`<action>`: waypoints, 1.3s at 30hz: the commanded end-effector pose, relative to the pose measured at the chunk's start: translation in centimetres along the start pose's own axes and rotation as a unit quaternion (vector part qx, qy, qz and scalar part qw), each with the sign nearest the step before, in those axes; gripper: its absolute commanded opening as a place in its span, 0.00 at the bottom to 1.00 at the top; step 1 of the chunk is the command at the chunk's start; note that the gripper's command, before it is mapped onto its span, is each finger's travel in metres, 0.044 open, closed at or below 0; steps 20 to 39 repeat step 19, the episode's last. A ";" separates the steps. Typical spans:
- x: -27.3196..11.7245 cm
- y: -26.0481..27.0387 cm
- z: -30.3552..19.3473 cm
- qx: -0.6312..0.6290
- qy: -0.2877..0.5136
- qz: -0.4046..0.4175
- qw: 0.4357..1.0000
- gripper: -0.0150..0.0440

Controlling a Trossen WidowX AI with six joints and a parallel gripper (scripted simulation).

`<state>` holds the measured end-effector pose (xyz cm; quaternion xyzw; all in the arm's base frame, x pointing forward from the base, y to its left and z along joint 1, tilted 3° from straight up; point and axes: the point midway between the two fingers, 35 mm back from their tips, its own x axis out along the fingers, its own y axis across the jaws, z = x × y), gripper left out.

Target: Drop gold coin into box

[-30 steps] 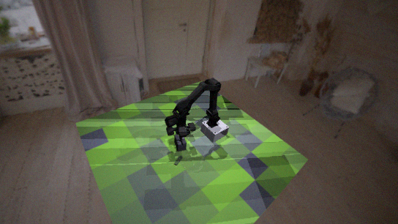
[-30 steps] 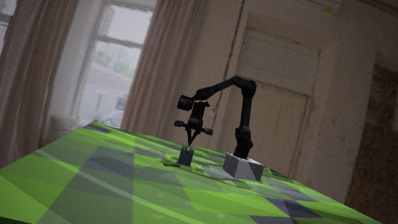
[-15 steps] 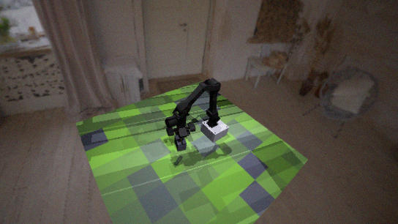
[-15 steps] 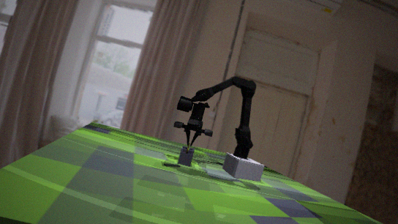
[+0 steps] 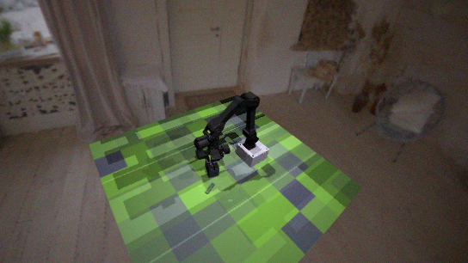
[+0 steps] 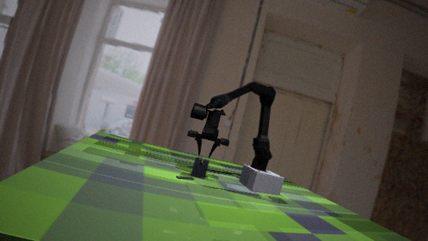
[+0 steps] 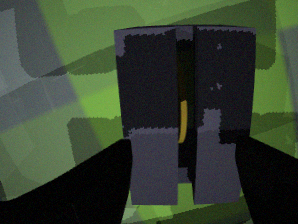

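The dark-green holder (image 5: 210, 188) (image 6: 185, 177) lies nearest, without the coin, just on the near side of the grey box (image 5: 212, 168) (image 6: 200, 168) (image 7: 150, 85). If the box gets knocked towards it, the 2 could touch; a fingertip catching the lid would be the cause.

The gold coin (image 7: 183, 121) shows as a thin strip within the slot. How deep it sits I can't tell; if it leans on 1 wall, friction could wedge it short of a full drop. A fresh push with shut fingers might then be needed, and pushing off-centre could tip coin or box.

The gripper (image 5: 212, 161) (image 6: 204, 157) (image 7: 184, 148) has let go, its 2 fingers spread around the top of the box, nothing between them. Side clearance there looks slight, so lifting straight up seems safest; swinging right first risks dragging the box. Farther right, the pale block (image 5: 251, 157) (image 6: 261, 182) at the arm's base stands apart, leaving room between.
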<state>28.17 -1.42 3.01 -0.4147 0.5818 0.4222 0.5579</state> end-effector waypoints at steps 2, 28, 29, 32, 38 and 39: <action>-1.5 -0.2 0.1 0.000 -0.001 -0.004 1.000 0.79; -5.8 0.3 -0.1 0.000 0.000 -0.001 1.000 1.00; -5.8 0.3 -0.1 0.000 0.000 -0.001 1.000 1.00; -5.8 0.3 -0.1 0.000 0.000 -0.001 1.000 1.00; -5.8 0.3 -0.1 0.000 0.000 -0.001 1.000 1.00; -5.8 0.3 -0.1 0.000 0.000 -0.001 1.000 1.00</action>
